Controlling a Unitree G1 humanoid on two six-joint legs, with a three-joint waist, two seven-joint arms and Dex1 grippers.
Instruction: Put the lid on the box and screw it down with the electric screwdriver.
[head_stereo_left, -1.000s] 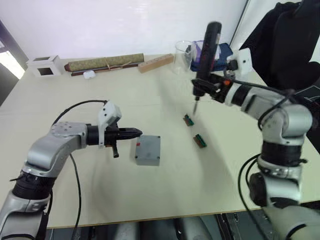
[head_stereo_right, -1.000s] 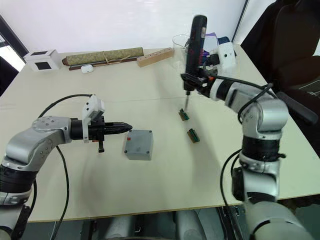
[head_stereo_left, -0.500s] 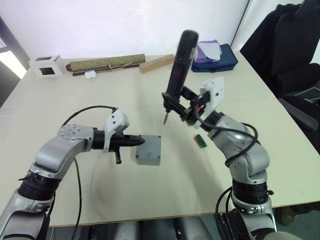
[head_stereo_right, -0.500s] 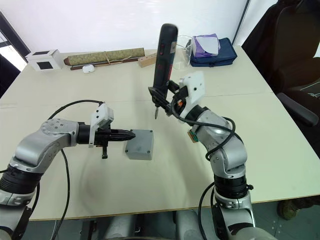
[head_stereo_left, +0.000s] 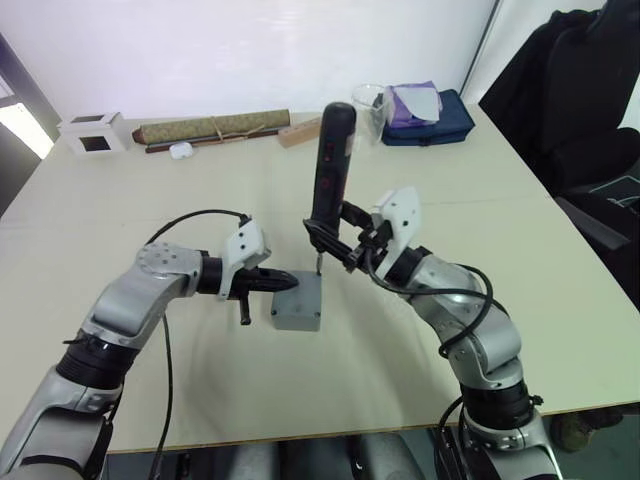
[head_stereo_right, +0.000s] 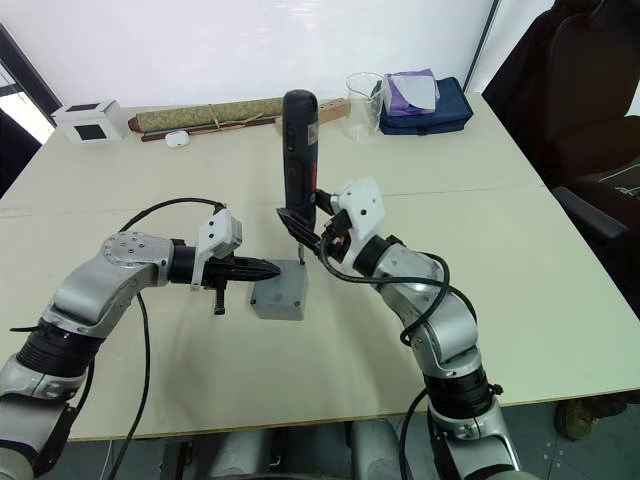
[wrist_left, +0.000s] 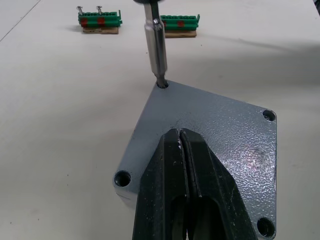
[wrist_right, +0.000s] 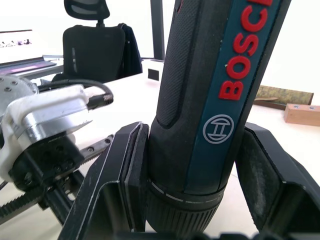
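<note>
Right gripper (head_stereo_left: 335, 243): clamped on the lower body of the electric screwdriver (head_stereo_left: 331, 160), one finger (wrist_right: 122, 170) on each side of the barrel.
Electric screwdriver: held upright, slightly tilted; its metal bit (wrist_left: 156, 44) points down from the gripper and its tip sits in a corner screw hole of the lid (wrist_left: 220, 145).
Left gripper (head_stereo_left: 282, 281): fingers pressed together with nothing between them, tips resting on top of the lid, on the side opposite the bit's corner.
Lid and box: the lid lies flat on the grey box (head_stereo_left: 297, 314), directly under both grippers; three other corner holes stand open.
Beyond the bit: two green terminal strips (wrist_left: 100, 22) lie on the surface, well apart from the box.
Far edge of the surface: white cube (head_stereo_left: 92, 131), rolled olive mat (head_stereo_left: 210, 127), wooden block (head_stereo_right: 268, 121), clear beaker (head_stereo_right: 363, 101) and blue case (head_stereo_left: 432, 113), all far from both grippers.
In the way: nothing between the bit and the lid.
</note>
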